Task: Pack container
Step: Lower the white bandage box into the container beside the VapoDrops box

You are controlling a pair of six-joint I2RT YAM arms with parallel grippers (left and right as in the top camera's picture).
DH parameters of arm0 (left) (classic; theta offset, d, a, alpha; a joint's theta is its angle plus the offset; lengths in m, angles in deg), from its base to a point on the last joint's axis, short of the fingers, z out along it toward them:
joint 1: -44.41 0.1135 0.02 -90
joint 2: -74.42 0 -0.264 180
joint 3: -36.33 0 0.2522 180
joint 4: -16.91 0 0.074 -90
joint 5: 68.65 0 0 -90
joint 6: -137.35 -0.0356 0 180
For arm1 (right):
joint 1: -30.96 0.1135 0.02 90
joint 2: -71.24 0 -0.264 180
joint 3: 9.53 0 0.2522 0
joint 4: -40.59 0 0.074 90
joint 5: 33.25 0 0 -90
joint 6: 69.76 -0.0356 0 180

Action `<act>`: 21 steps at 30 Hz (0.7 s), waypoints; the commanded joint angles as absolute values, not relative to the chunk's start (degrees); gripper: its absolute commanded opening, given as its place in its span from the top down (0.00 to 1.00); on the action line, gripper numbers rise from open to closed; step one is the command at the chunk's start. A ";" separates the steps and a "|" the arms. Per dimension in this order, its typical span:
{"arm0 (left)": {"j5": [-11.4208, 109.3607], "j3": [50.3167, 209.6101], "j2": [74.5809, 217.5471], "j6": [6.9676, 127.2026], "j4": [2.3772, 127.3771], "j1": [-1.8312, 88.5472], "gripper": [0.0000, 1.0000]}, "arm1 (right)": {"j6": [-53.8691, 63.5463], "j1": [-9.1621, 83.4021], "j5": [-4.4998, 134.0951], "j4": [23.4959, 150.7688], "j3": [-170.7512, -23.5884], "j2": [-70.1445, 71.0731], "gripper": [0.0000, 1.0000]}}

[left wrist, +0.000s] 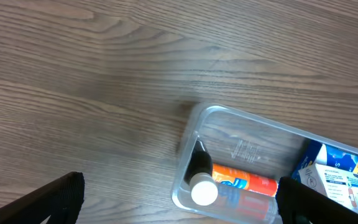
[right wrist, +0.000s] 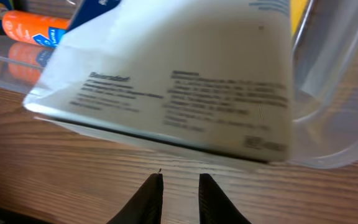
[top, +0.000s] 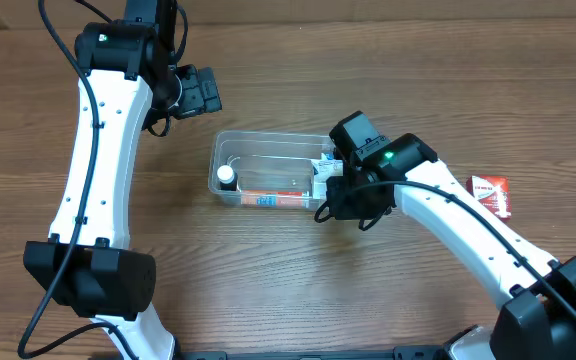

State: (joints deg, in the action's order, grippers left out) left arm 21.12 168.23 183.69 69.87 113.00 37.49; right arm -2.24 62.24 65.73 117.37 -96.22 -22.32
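The clear plastic container [top: 268,136] sits mid-table; it also shows in the left wrist view [left wrist: 241,121]. In it are a white-capped dark bottle [top: 227,176] [left wrist: 202,186], an orange tube [top: 268,200] [left wrist: 244,180] and a white and blue box [top: 326,170] [right wrist: 185,81] at its right end. My right gripper [top: 330,207] [right wrist: 180,182] is at the container's near right corner, just outside the wall, with its fingers nearly together and nothing between them. My left gripper [top: 200,92] [left wrist: 179,193] hangs wide open and empty above the table, behind the container's left end.
A red and white packet [top: 490,193] lies on the wooden table to the right of the right arm. The left arm's base stands at the front left, the right arm's base at the front right.
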 commanded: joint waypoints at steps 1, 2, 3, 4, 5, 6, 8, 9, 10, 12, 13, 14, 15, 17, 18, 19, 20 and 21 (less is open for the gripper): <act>20.75 169.70 181.92 69.59 113.08 37.31 0.00 | -1.83 64.01 65.62 115.89 -98.40 -20.33 0.78; 20.75 169.70 181.92 69.61 113.08 37.31 0.00 | -1.78 64.43 64.85 115.86 -99.50 -19.87 0.78; 20.75 169.70 181.92 69.59 113.08 37.31 0.00 | -1.78 64.74 64.07 115.93 -100.35 -19.52 0.79; 20.75 169.70 181.92 69.61 113.10 37.31 0.00 | -1.78 64.95 63.85 115.95 -101.20 -19.31 0.79; 20.75 169.70 181.92 69.59 113.13 37.31 0.00 | -1.83 65.00 63.89 115.97 -101.73 -19.24 0.79; 20.75 169.70 181.92 69.59 113.13 37.31 0.00 | -1.83 65.00 63.91 115.95 -101.92 -19.24 0.79; 20.75 169.70 181.92 69.59 113.13 37.31 0.00 | -1.85 65.04 64.00 115.99 -101.92 -19.24 0.79; 20.75 169.70 181.92 69.61 113.10 37.31 0.00 | -1.83 65.04 64.17 115.97 -101.99 -19.17 0.79; 20.75 169.70 181.92 69.61 113.10 37.31 0.00 | -1.83 65.02 64.11 115.91 -102.14 -19.17 0.79; 20.75 169.70 181.92 69.61 113.10 37.31 0.00 | -1.85 65.02 63.91 114.97 -102.14 -19.17 0.80; 20.75 169.70 181.92 69.61 113.10 37.31 0.00 | -1.85 65.02 63.63 114.49 -102.14 -19.20 0.79; 20.75 169.70 181.92 69.61 113.10 37.31 0.00 | -1.87 65.02 62.80 113.61 -102.14 -19.20 0.79; 20.75 169.70 181.92 69.61 113.13 37.31 0.00 | -1.85 65.02 62.25 112.69 -102.14 -19.20 0.80; 20.75 169.70 181.92 69.61 113.13 37.31 0.00 | -1.85 65.02 61.73 111.21 -102.14 -19.20 0.79; 20.75 169.70 181.92 69.61 113.13 37.31 0.00 | -1.87 65.02 61.75 110.68 -102.14 -19.20 0.79; 20.75 169.70 181.92 69.61 113.13 37.31 0.00 | -1.85 65.02 61.73 110.40 -102.14 -19.20 0.79; 20.75 169.70 181.92 69.61 113.13 37.31 0.00 | -1.85 65.02 61.70 110.29 -102.14 -19.20 0.79; 20.75 169.70 181.92 69.61 113.10 37.31 0.00 | -1.85 65.02 61.22 110.31 -102.12 -19.20 0.79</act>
